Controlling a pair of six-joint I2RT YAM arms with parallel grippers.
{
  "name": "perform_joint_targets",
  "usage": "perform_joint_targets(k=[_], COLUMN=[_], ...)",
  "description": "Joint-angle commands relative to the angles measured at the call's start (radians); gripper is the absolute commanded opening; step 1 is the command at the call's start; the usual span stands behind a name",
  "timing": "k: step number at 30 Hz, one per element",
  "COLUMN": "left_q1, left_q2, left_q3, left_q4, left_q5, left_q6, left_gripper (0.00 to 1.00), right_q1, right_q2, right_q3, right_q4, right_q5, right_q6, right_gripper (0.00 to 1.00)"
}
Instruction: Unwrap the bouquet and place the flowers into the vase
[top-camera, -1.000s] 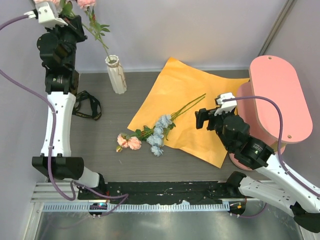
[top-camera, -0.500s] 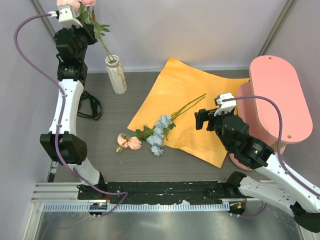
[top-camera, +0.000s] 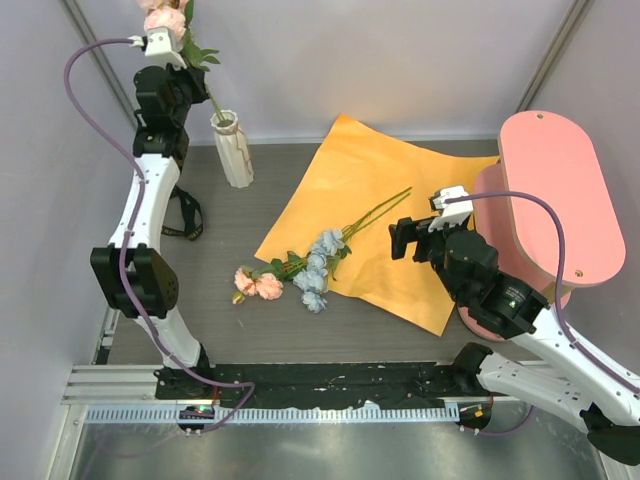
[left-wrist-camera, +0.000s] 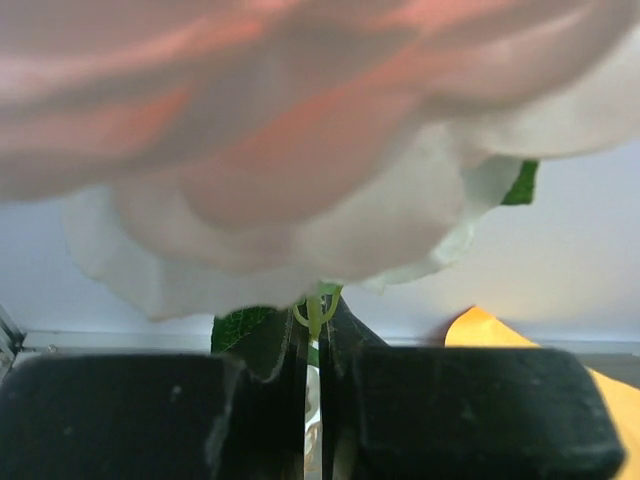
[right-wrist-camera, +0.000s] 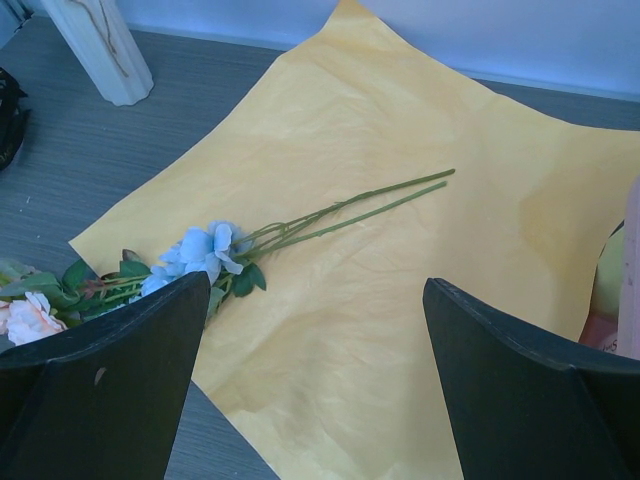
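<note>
Orange paper sheet (top-camera: 400, 200): unwrapped and spread flat on the table (top-camera: 210, 290), right of centre.
Black ribbon (top-camera: 176, 214): off the bundle, lying loose on the table beside the left arm.
Cream ribbed vase (top-camera: 232, 150): upright at the back left, apart from the sheet.
Pink flower (top-camera: 167, 16): single stem; bloom high above the vase, stem slanting down to the vase mouth, lower end apparently inside.
Left gripper (left-wrist-camera: 314, 370): pinched almost closed on that flower's green stem, just under the bloom.
Other flowers (top-camera: 318, 262): pale blue clusters and pink-peach blooms, lying across the sheet's lower left edge, pink heads out on the table, stem ends on the paper.
Right gripper (right-wrist-camera: 315, 295): jaws wide, nothing held, hovering over the sheet near those stem ends.
Done, as judged: unwrapping finished; first flower all but delivered.
Left to do: let go of that flower, then carry the others into the vase.
</note>
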Motion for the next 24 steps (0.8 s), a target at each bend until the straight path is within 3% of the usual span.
perform_joint_targets(k=[1,10,15,17,20,21,23,24], left_q1=[-0.017,-0.034,-0.042,-0.043,-0.043,-0.043,-0.043,-0.043], left_q2=[0.040,0.132,0.163,0.163,0.154,0.149,0.120,0.109], left_q3=[-0.009,-0.061,-0.065,-0.068,-0.052,-0.048,-0.058,-0.062], left_q4=[0.033,0.033,0.007,-0.004,-0.037,-0.050,-0.099,-0.110], left_q5=[-0.015,-0.044,-0.061,-0.089,-0.083,-0.083,-0.083,-0.078], left_q6=[0.034,0.056,0.062,0.068,0.069,0.066,0.057,0.053], left_gripper=[0.08,0.09,0.21,0.33,0.60,0.73,0.83,0.93], right_q1=[0.003,0.003,0.003,0.003,0.001,0.003,0.003,0.003], right_q2=[-0.012,-0.058,-0.084,-0.083,-0.078,-0.075,-0.071,-0.063], right_q3=[-0.005,-0.015,-0.046,-0.055,-0.074,-0.080,-0.090,-0.097], right_q4=[0.029,0.005,0.015,0.015,0.011,0.017,0.028,0.032], right_q5=[-0.006,-0.004,-0.004,-0.003,-0.019,-0.029,-0.041,-0.044], right_q6=[0.022,0.042,0.058,0.065,0.084,0.088,0.095,0.097], right_gripper=[0.94,0.94,0.93,0.93,0.93,0.93,0.93,0.93])
